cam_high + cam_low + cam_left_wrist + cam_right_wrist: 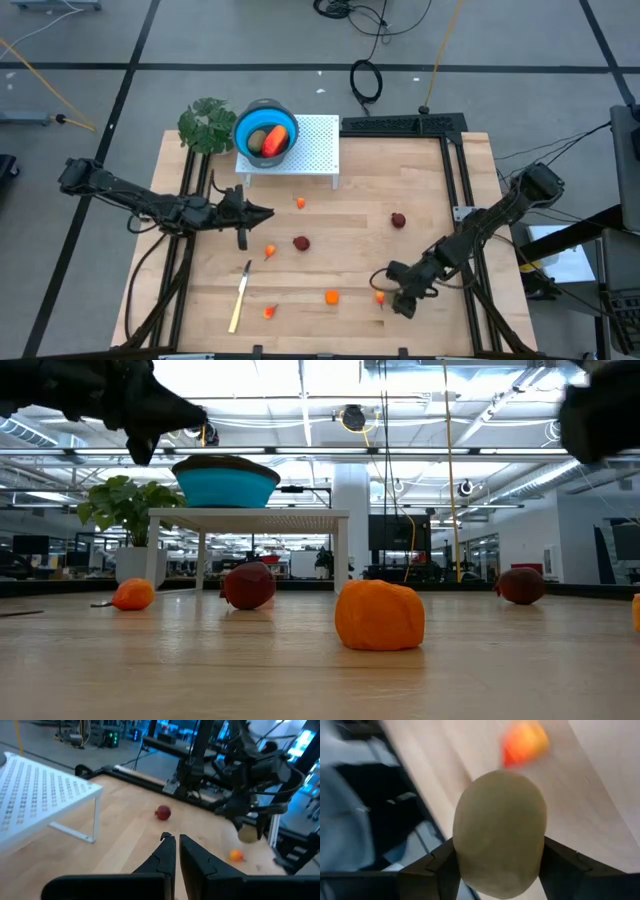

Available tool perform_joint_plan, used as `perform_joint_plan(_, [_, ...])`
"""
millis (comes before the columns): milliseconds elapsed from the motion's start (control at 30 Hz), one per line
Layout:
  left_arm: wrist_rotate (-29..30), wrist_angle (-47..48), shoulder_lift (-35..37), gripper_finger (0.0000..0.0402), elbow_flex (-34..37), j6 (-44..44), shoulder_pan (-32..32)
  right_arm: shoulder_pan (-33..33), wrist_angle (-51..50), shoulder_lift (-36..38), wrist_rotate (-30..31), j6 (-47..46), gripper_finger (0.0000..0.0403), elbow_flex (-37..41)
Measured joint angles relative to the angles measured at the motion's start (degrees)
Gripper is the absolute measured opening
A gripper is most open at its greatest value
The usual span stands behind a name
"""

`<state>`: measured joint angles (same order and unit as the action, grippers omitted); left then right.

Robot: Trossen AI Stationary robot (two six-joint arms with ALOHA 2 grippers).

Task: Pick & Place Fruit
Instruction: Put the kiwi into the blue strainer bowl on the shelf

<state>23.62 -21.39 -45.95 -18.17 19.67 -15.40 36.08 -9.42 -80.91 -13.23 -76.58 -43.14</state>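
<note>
- Olive oval fruit (pixel 499 832) fills the right wrist view, clamped between the right gripper's (pixel 403 297) jaws near the table's (pixel 420 180) front right corner, arm bent low.
- Left gripper (pixel 172 851): jaws clenched, empty, above the table's left side, arm stretched flat.
- Other fruit lies scattered on the table.

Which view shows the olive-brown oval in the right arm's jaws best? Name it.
The right wrist view: the olive-brown oval fills the frame between the right gripper's closing jaws. The left wrist view shows it small and distant; in the high view the gripper hides it; the low view misses it.
</note>
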Motion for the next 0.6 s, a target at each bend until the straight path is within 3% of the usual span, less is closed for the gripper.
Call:
perform_joint_plan(333, [-0.13, -6.52, 0.00, 0.0021, 0.00, 0.14, 0.00, -8.18, 6.05, 10.90, 14.09, 14.92, 0.0204, -0.08])
perform_joint_plan(600, [-0.18, -6.81, 0.00, 0.0021, 0.00, 2.11, 0.00, -13.98, 15.63, 16.77, 18.12, 30.78, 0.0205, -0.10])
